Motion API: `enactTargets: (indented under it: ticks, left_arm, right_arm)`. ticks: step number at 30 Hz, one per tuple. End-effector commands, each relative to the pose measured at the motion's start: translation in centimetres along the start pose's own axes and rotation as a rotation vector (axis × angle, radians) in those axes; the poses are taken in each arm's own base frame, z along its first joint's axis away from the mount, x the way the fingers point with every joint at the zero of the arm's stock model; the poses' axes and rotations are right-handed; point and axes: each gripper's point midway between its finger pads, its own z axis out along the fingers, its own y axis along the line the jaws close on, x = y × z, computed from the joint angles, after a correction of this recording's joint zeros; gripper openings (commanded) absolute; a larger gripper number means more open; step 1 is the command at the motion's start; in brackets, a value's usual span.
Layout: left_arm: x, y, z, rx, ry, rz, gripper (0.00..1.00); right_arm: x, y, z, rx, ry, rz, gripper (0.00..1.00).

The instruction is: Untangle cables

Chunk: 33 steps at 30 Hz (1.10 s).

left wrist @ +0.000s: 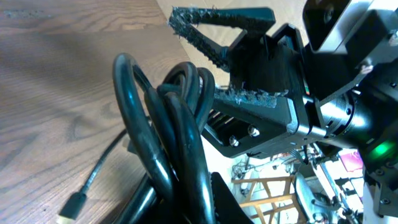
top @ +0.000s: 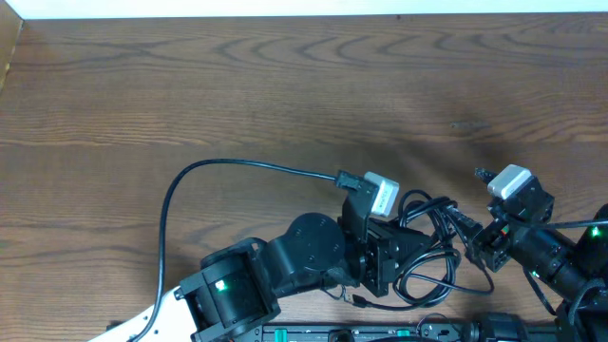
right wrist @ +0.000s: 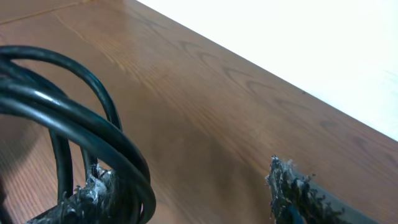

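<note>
The cables (top: 429,249) are a bundle of black loops near the table's front edge, between my two grippers. My left gripper (top: 391,249) is shut on the bundle and holds its loops (left wrist: 168,137) upright just above the jaws. One loose plug end (left wrist: 71,208) hangs above the wood. My right gripper (top: 463,228) faces the bundle from the right with its jaws open. In the right wrist view the cables (right wrist: 74,118) curl over the left finger (right wrist: 93,196), while the right finger (right wrist: 298,196) stands well apart with only bare wood between them.
A thin black lead (top: 190,180) arcs from the left wrist camera (top: 382,193) back along the left arm (top: 285,261). The wooden table (top: 285,85) stretches away to the rear and left. Its front edge lies close behind both arms.
</note>
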Motion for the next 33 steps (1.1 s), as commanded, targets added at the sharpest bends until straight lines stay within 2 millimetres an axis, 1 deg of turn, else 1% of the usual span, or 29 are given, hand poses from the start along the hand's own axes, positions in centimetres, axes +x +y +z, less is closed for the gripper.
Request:
enactTargets:
  ticks: [1,3,5,8,11,13,14,18,21,24,27,30,33]
  left_arm:
    - [0.4,-1.6,0.0,0.052,0.022,0.030,0.08]
    - [0.8,-1.9,0.0,0.060,0.031,0.034,0.07]
    - [1.1,-2.2,0.0,0.067,0.040,0.042,0.07]
    - [1.6,-2.6,0.0,0.078,0.053,0.066,0.07]
    - [2.2,-3.1,0.0,0.099,0.070,0.094,0.07]
    - [2.7,-3.8,-0.1,0.127,0.084,0.128,0.08]
    - [2.9,-4.1,-0.1,0.144,0.092,0.150,0.07]
    - [3.3,-4.7,-0.4,0.177,0.107,0.206,0.08]
    - [3.3,-4.8,-0.7,0.179,0.103,0.222,0.08]
    - [3.0,-5.0,-1.2,0.186,0.089,0.249,0.07]
    - [2.4,-5.0,-1.8,0.173,0.056,0.262,0.07]
    - [1.7,-4.4,-2.5,0.129,0.011,0.260,0.08]
    - [0.8,-3.7,-3.4,0.080,-0.037,0.257,0.08]
  right_arm:
    - [-0.5,-0.4,-0.2,0.026,-0.009,-0.019,0.68]
    - [-0.7,-0.6,-0.3,0.037,-0.017,-0.028,0.80]
    - [-1.1,-0.8,-0.3,0.044,-0.032,-0.040,0.99]
    - [-1.5,-1.4,-0.3,0.077,-0.040,-0.054,0.99]
    - [-1.0,-2.9,-0.5,0.164,-0.012,-0.054,0.99]
    - [-0.4,-4.6,-0.8,0.260,0.024,-0.027,0.99]
    - [0.0,-5.7,-1.2,0.332,0.046,0.008,0.99]
    - [1.8,-9.7,-3.4,0.607,0.109,0.152,0.99]
    - [3.0,-11.3,-4.9,0.744,0.143,0.220,0.99]
    - [4.1,-12.1,-6.1,0.836,0.180,0.268,0.99]
    - [4.8,-12.3,-6.6,0.867,0.211,0.275,0.99]
    - [4.9,-12.2,-6.5,0.864,0.201,0.301,0.99]
    - [4.6,-11.6,-5.7,0.808,0.188,0.305,0.99]
